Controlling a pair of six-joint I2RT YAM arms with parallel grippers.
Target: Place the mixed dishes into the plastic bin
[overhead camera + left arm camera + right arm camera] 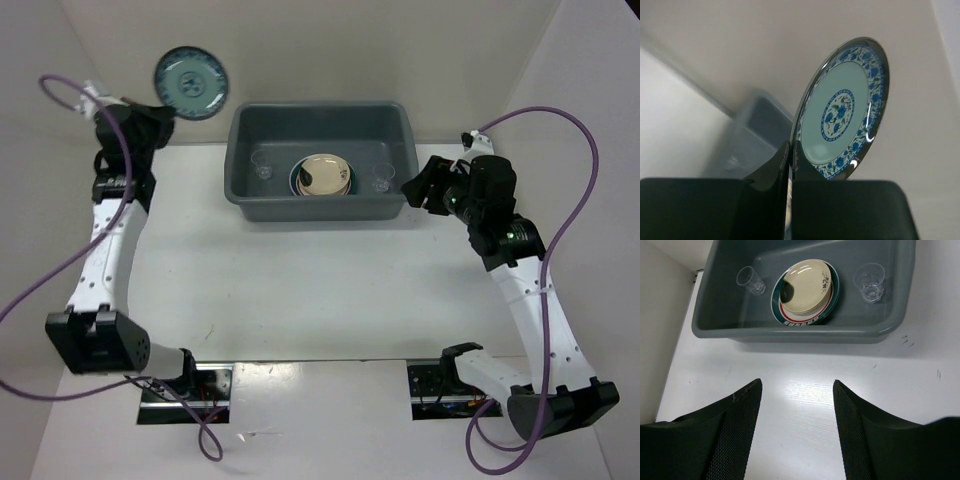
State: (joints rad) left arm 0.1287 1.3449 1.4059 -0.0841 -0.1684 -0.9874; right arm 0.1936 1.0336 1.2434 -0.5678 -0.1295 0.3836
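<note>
The grey-blue plastic bin [243,196] stands at the back middle of the table. Inside it a cream plate [325,174] lies on a patterned-rim plate [831,299], with a clear cup [262,168] to the left and another clear cup [383,179] to the right. My left gripper [160,112] is shut on the rim of a teal saucer [192,83] with a blue flower pattern, held in the air left of the bin; the saucer also shows edge-up in the left wrist view [842,110]. My right gripper [412,188] is open and empty, just right of the bin.
White walls close the table at the back and both sides. The bin shows blurred behind the saucer in the left wrist view [752,135]. Bare white table [805,390] lies in front of the bin between my right fingers.
</note>
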